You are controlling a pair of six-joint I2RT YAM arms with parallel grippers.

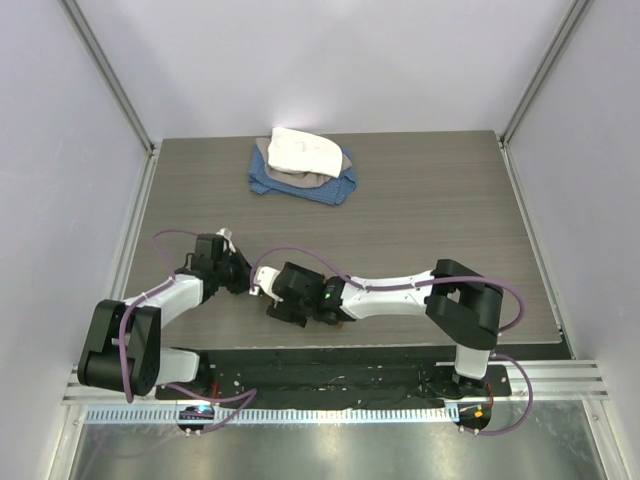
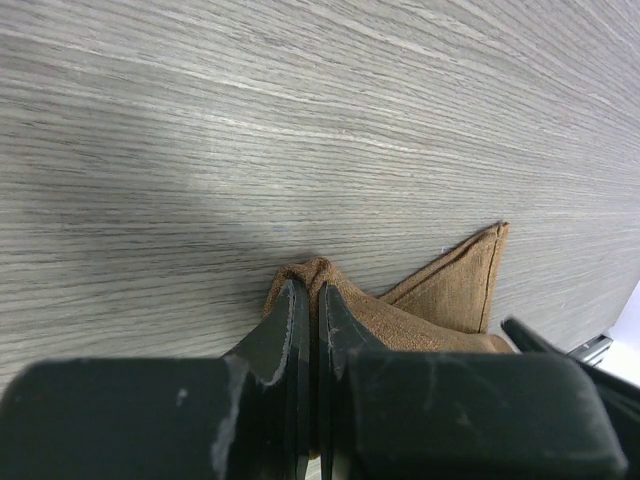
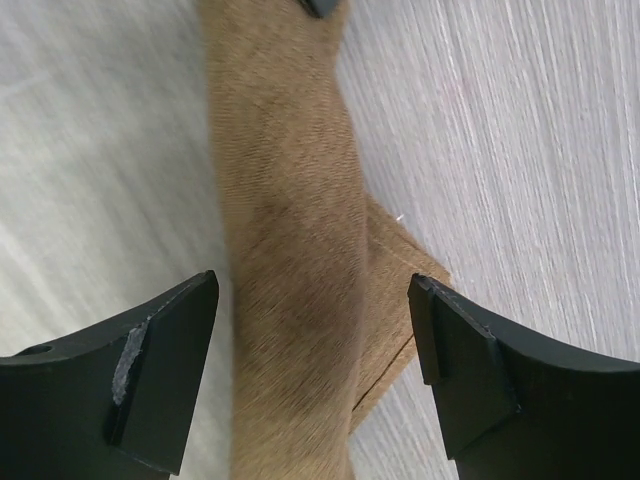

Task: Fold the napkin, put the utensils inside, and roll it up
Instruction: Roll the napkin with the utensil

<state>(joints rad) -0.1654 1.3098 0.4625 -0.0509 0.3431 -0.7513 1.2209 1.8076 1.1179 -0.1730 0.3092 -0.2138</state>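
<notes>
The napkin [image 3: 290,250], one tan rolled strip, lies on the table [image 2: 200,150] between the two arms, one end pinched by the left gripper [image 2: 308,300], its middle straddled by the wide-open right gripper [image 3: 315,300].

Bright even light, soft shadows, close-up napkin [image 3: 290,250] slightly blurry

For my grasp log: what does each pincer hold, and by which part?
The left pincer pinches the napkin at a bunched fold. The right pincer, open astride it, holds nothing.
</notes>
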